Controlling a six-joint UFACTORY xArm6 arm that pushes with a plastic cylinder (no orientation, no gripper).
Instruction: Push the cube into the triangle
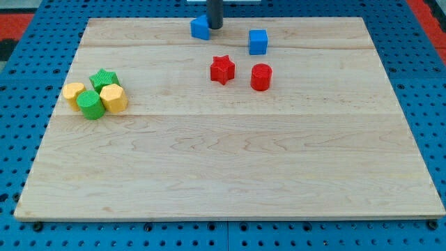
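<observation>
Tabletop pale wood, faint grain stripes. Surround blue, dotted with holes. Far: rod dark grey; blue triangle; blue cube. Red star, red cylinder. Left: green star, green cylinder, two yellow blocks.

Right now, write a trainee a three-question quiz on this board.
1. True or false: my tip is at the view's bottom edge.
2. Which block sits right beside my tip? A) red star B) blue block at the view's top C) red cylinder
3. How many blocks form the cluster at the view's left?

Key:
1. False: it is at the view's top, just right of the blue block.
2. B. The blue cube lies further right.
3. Four: green star, green cylinder, yellow block, yellow block.
</observation>
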